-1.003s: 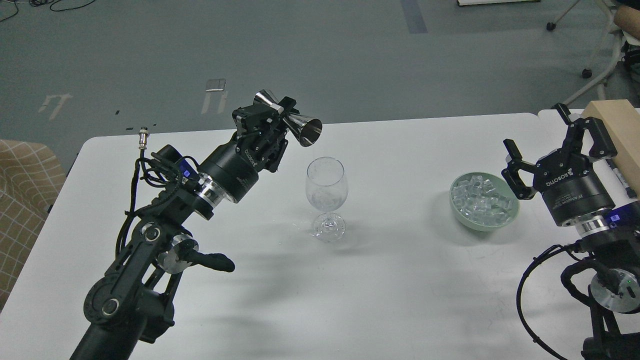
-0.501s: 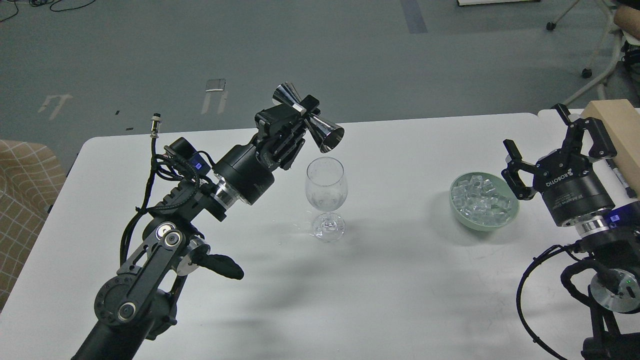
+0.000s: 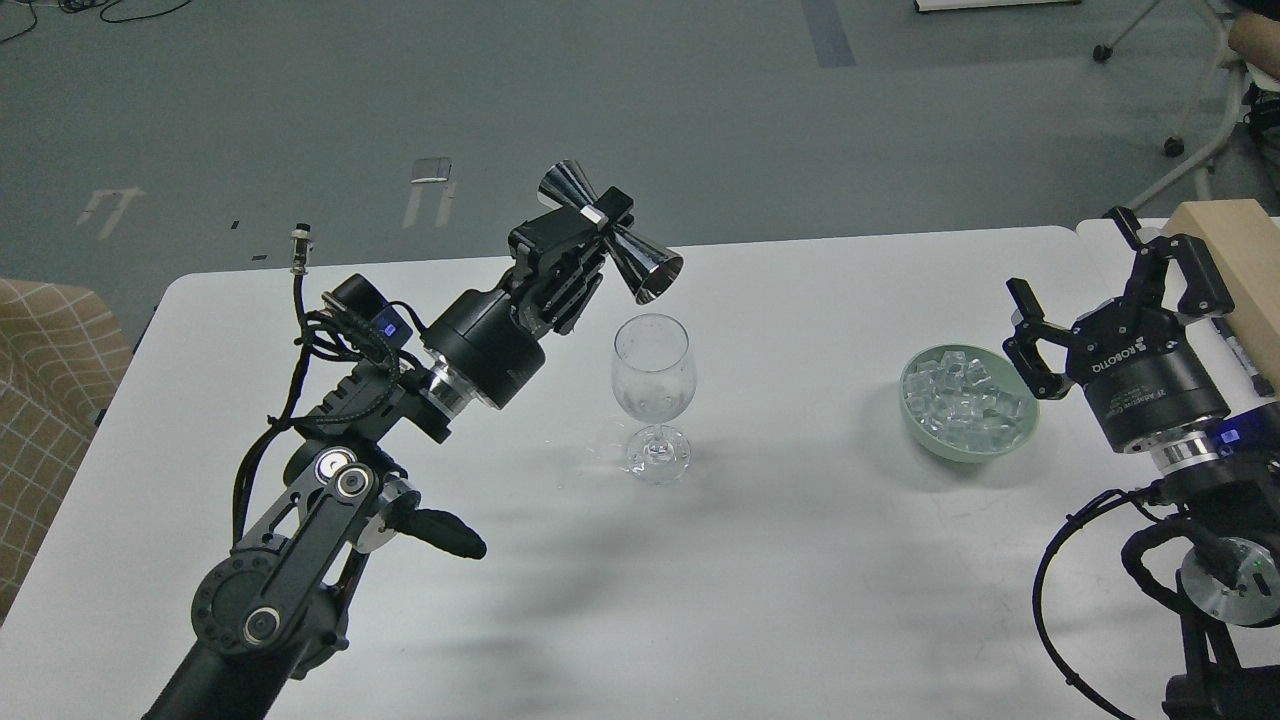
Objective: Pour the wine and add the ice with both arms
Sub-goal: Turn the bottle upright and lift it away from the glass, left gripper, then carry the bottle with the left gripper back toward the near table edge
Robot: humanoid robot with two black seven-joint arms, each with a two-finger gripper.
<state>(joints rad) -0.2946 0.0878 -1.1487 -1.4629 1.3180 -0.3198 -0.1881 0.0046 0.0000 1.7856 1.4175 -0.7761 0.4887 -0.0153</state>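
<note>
A clear wine glass (image 3: 653, 385) stands upright at the middle of the white table (image 3: 800, 560). My left gripper (image 3: 598, 228) is shut on a silver double-cone jigger (image 3: 610, 235), tilted with its open mouth pointing down and right, just above and slightly left of the glass rim. A pale green bowl (image 3: 968, 436) of ice (image 3: 962, 398) sits to the right. My right gripper (image 3: 1085, 272) is open and empty, just right of the bowl.
A light wooden block (image 3: 1235, 255) stands at the far right behind my right gripper. A tan checked chair (image 3: 45, 390) sits off the table's left edge. Office chair legs (image 3: 1180, 110) are on the floor at the back right.
My left arm carried the jigger right and up until it hangs over the glass, tilting its mouth downward. In the last half second it barely moved. The right arm stayed still.
</note>
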